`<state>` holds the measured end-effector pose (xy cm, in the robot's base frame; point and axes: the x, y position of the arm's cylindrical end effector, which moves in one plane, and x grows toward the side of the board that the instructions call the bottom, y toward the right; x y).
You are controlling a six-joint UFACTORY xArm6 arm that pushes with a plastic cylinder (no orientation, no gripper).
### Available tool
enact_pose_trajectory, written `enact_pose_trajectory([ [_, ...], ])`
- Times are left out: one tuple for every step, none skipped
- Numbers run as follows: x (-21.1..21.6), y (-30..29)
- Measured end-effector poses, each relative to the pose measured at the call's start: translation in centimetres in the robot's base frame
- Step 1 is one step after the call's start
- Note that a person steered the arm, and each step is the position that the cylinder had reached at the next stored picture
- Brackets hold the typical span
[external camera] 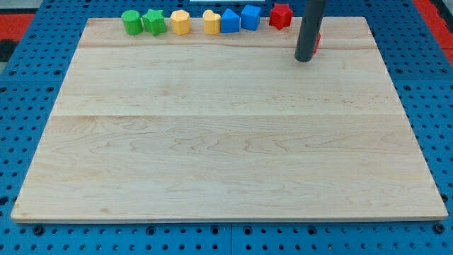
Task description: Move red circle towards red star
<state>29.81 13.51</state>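
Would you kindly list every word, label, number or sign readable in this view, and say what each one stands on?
None: no text, label, brand, number or sign shows anywhere in this view.
The wooden board, the blue pegboard under it, the dark rod and the blocks along the view's top, such as the red star and the green circle, all have plain, unmarked surfaces.

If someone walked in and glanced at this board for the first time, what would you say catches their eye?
First, the dark rod coming down from the view's top right, with my tip on the pale wooden board and only a sliver of the red circle block showing behind it. Next, the row of blocks along the top edge: green cylinder, green star, two yellow blocks, two blue blocks, and the red star just up and left of my tip.
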Motion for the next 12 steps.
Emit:
enact_pose_trajectory([
  [-2.7, 0.0],
  [-3.6, 0.1],
  [-3.0, 0.4],
  [-2.7, 2.6],
  [-3.1, 3.1],
  [-3.2, 3.4],
  [-3.1, 4.4],
  [-2.7, 5.4],
  [-3.6, 5.4],
  [-5.3, 5.4],
  [-6.4, 5.4],
  [-7.1, 5.4],
])
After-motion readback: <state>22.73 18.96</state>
